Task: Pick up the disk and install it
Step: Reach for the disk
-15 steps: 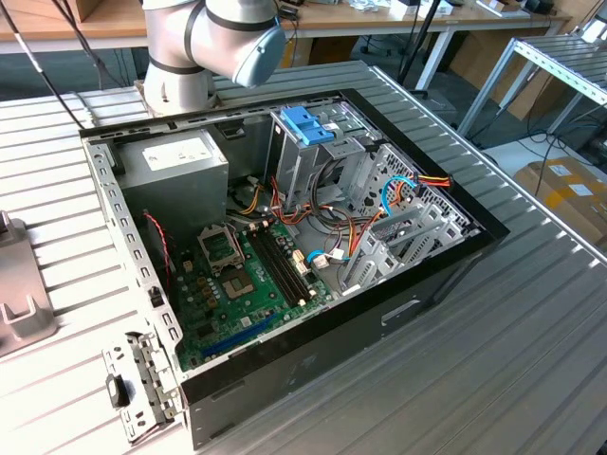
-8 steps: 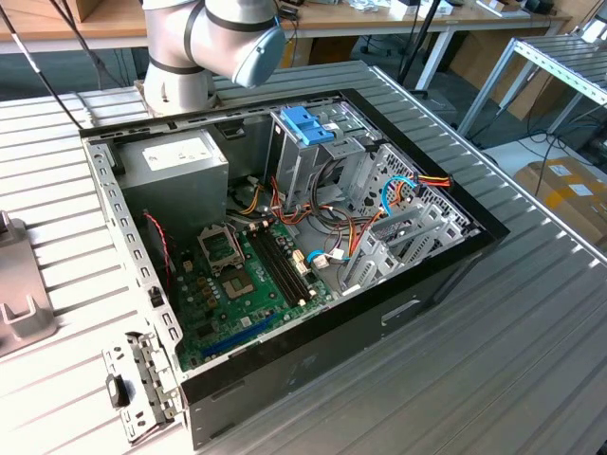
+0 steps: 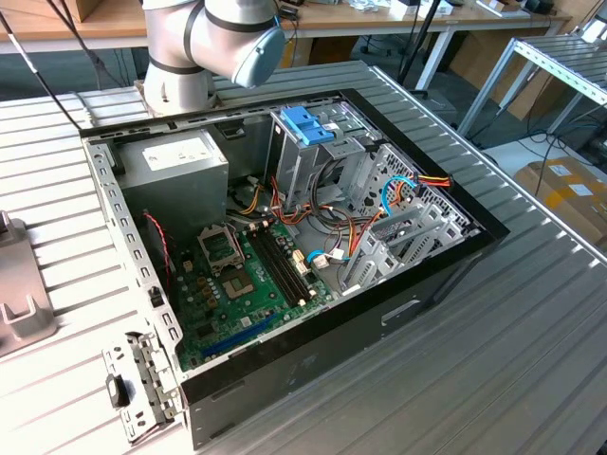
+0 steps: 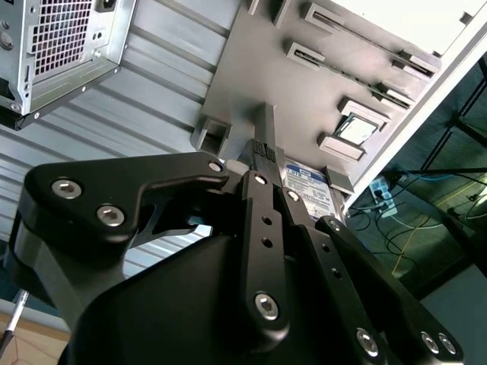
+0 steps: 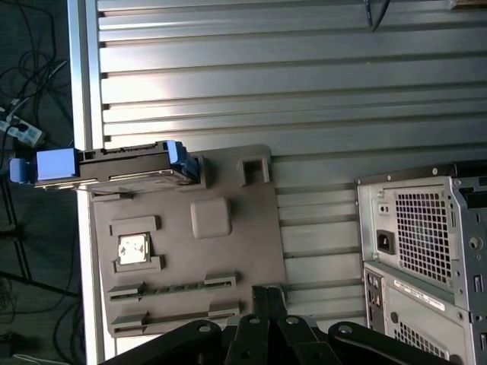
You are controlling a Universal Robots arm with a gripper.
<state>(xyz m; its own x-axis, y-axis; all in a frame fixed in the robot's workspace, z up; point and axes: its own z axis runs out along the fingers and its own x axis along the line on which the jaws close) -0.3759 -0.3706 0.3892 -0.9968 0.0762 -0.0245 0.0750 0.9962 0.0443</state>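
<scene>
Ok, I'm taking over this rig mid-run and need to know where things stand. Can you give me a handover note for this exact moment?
Gripper: shut, holding nothing, pointing down at the grey parts plate.
Disk: at the plate's outer edge, apparently standing on edge with its blue rails on, apart from the gripper.
Computer case: open on the ribbed table in the exterior view.
Done: nothing that shows; the disk is not picked up.
Left: the whole job, pick-up and install.
</scene>
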